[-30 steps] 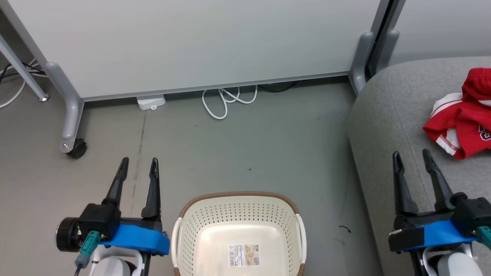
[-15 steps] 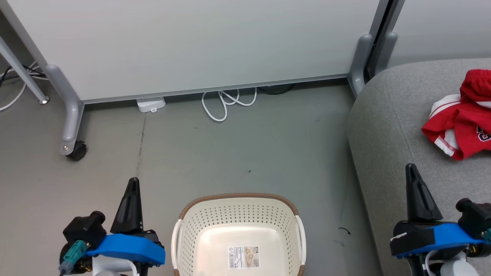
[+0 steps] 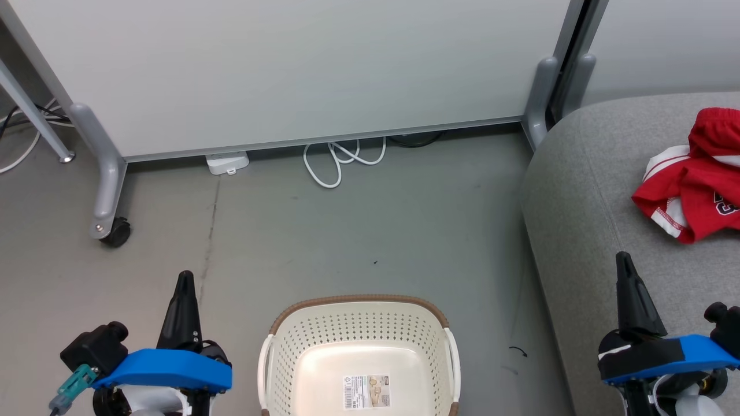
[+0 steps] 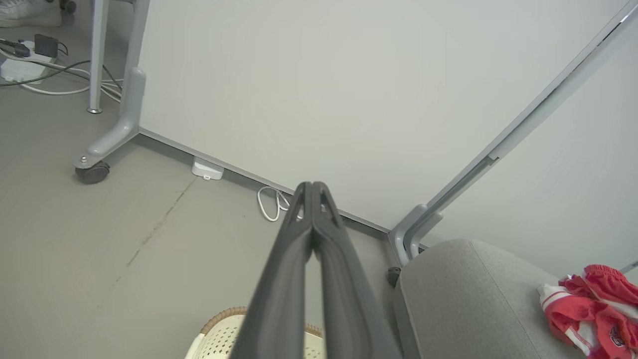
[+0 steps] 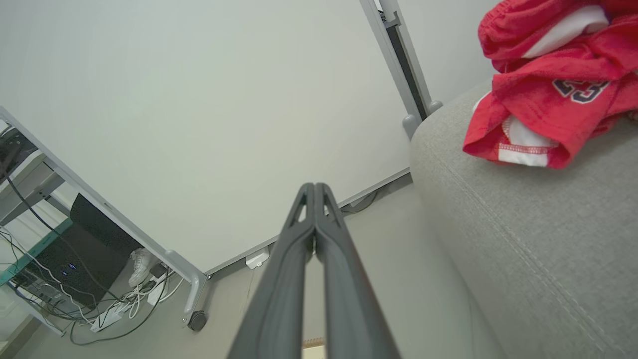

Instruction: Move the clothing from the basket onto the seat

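Observation:
The red clothing lies bunched on the grey seat at the right, a number patch facing up; it also appears far right in the left wrist view. The cream basket stands on the floor at bottom centre, holding just a label on its bottom. My left gripper hangs shut and empty left of the basket, fingers pressed together. My right gripper hovers shut and empty over the seat's front left part, short of the clothing, fingers touching.
A pale partition panel on castor feet stands behind the floor area. White cable loops and a small white box lie at its base. More cables and a power strip sit far left.
Both grippers went from open to shut and drew back toward the bottom of the head view. The camera shifted slightly; basket and clothing stayed put.

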You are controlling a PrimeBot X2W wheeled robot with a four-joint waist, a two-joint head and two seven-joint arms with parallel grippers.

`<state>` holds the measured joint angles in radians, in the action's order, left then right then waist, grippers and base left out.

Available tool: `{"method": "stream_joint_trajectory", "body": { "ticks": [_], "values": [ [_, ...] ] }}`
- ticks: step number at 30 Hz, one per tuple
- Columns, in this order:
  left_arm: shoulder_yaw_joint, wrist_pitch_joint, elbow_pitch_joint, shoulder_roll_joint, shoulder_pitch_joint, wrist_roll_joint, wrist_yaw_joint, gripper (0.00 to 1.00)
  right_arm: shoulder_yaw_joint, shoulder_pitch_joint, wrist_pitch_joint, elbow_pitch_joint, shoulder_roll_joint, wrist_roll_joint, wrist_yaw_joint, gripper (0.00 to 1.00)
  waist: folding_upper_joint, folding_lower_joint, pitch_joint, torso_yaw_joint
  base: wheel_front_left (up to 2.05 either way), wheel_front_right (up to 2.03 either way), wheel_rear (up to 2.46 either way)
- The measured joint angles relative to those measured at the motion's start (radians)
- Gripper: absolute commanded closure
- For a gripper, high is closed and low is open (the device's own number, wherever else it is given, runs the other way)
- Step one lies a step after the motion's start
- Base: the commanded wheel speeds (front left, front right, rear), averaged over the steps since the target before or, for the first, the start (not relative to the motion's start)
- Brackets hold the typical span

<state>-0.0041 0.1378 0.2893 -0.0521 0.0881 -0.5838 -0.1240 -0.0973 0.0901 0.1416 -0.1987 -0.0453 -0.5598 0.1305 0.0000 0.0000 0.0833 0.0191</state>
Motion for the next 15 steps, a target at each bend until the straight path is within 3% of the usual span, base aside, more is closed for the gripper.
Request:
{"method": "stream_joint_trajectory", "body": {
  "ticks": [15],
  "values": [
    [0.026, -0.054, -0.010, 0.000, 0.001, -0.219, 0.000, 1.00, -0.003, 0.000, -0.054, -0.009, 0.000, -0.227, 0.000, 1.00, 0.0000, 0.0000, -0.012, -0.003, 0.00, 0.00, 0.00]
  ]
}}
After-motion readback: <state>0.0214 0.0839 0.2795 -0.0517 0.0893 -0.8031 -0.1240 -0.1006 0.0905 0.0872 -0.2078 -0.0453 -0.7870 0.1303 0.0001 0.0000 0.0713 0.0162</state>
